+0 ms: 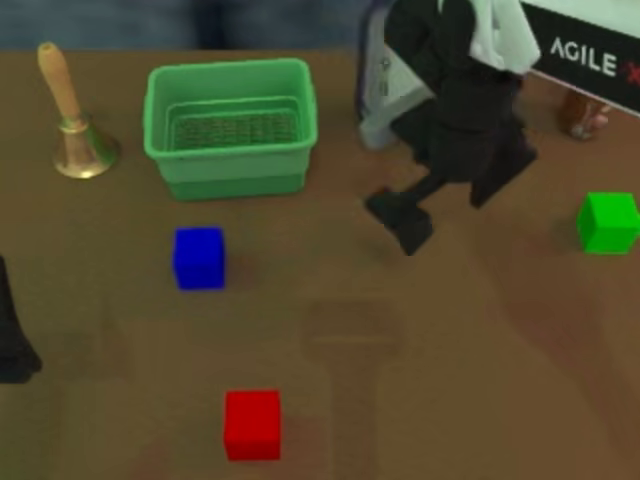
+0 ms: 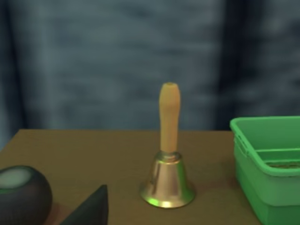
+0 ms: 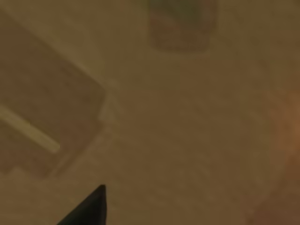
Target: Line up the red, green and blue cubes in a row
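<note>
Right pincer (image 1: 400,222) hangs over mid-table, its opening impossible to tell, among scattered matte red cube (image 1: 252,424), blue cube (image 1: 199,257) and green cube (image 1: 608,221).

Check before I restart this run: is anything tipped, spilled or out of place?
Nothing stands out. The bell and basket sit upright; the red cube, green cube and blue cube lie flat, scattered apart.
</note>
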### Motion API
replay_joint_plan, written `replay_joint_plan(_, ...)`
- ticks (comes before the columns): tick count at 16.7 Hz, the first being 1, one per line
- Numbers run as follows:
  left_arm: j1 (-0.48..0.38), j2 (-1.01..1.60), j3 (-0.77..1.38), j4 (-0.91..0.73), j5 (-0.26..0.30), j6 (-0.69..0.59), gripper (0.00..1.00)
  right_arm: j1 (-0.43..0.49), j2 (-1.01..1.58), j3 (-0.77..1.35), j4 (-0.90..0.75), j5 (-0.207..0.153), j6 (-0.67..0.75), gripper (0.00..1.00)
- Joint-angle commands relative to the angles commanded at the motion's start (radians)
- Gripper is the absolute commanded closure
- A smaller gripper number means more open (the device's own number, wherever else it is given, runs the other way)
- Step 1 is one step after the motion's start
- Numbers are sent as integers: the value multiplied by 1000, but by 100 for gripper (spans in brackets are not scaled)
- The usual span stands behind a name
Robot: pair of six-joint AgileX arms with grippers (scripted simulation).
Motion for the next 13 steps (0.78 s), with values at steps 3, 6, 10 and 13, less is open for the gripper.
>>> replay_joint_plan(3, 0, 0, 0, 0, 0, 0, 0, -221, -2, -17, 6, 4, 124, 0)
replay_joint_plan(6, 0, 0, 0, 0, 0, 0, 0, -372, -8, -28, 16, 6, 223, 0)
replay_joint_plan(10, 0, 0, 0, 0, 0, 0, 0, -429, -14, -32, 22, 7, 266, 0)
replay_joint_plan(13, 0, 0, 0, 0, 0, 0, 0, -426, -10, -30, 21, 7, 265, 0)
